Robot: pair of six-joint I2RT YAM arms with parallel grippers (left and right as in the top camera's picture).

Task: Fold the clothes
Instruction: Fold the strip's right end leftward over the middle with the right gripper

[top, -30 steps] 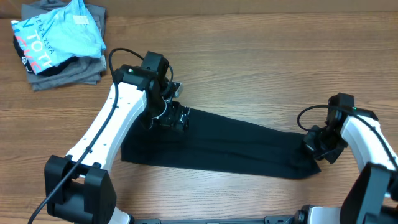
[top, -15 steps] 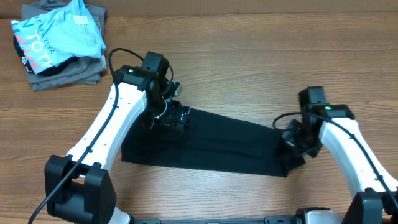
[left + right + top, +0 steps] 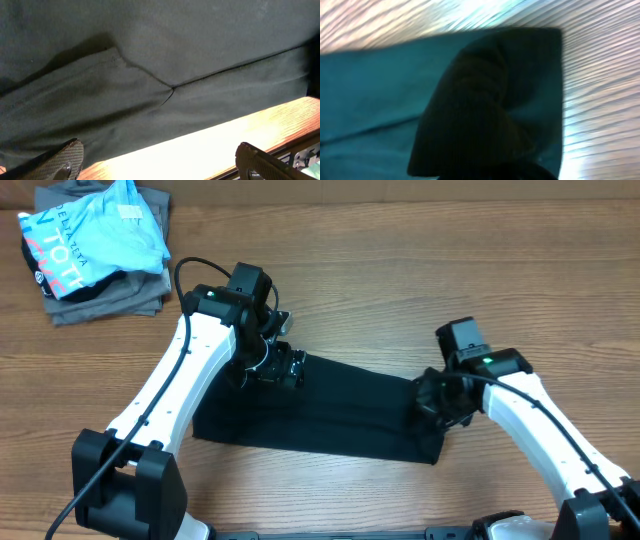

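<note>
Black T-shirt (image 3: 330, 415): long band on the table (image 3: 400, 280) toward its near edge; step judged the right-end fold, right pincer (image 3: 433, 402) clamped on the right end, left pincer (image 3: 280, 367) wide above the left end; next, lay the held end squarely over the middle.

Right end effector (image 3: 433, 404) dragged T-shirt (image 3: 340, 412) leftward

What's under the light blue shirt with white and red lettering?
Folded grey garments lie under the light blue lettered shirt, edges sticking out past it. How many layers there are is hidden.
</note>
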